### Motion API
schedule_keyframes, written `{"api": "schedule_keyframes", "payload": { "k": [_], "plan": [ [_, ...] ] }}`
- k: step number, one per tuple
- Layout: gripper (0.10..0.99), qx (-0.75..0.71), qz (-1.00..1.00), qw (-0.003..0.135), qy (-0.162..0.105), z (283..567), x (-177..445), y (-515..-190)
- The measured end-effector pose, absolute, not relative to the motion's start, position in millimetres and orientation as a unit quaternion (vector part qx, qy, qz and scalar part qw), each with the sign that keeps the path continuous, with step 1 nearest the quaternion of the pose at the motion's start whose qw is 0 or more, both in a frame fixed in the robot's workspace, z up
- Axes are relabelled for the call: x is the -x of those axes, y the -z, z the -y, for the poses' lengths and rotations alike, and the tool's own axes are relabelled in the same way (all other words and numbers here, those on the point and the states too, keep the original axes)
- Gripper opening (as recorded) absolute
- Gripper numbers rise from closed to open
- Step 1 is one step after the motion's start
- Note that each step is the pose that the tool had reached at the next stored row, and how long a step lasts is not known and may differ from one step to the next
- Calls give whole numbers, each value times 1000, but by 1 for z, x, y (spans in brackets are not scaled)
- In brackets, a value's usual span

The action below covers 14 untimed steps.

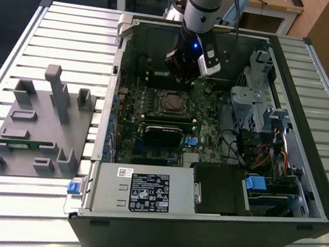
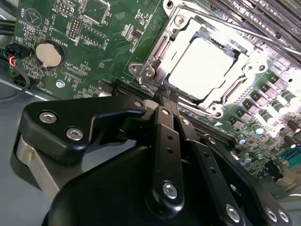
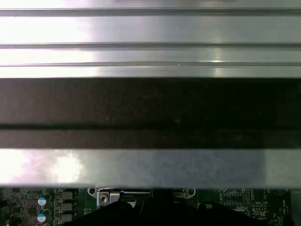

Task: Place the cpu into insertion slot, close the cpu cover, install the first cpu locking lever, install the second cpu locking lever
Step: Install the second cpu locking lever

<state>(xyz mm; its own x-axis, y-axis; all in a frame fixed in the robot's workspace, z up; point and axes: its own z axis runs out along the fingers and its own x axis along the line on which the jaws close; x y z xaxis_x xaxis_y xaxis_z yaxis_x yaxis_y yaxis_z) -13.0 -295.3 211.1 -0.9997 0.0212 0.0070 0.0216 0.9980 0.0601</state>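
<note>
In the second wrist view we saw the gripper point(image 2: 165, 96) with its fingers together and empty, its tips at 7 o'clock of the slot point(image 2: 207, 66). The cpu point(image 2: 201, 66) sat under the closed cover point(image 2: 155, 59). We judged a slow, straight push best for the lever.

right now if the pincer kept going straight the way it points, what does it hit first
Most likely the edge of the silver cover framing the chip in its socket. The pincer tips sit just short of that edge in the second wrist view, though depth there is hard to judge.
</note>
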Motion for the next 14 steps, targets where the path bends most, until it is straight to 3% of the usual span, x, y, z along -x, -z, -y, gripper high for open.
{"api": "schedule_keyframes", "payload": {
  "k": [14],
  "plan": [
    [106, 11, 999, 3, 30, 305, 13, -211]
  ]
}}
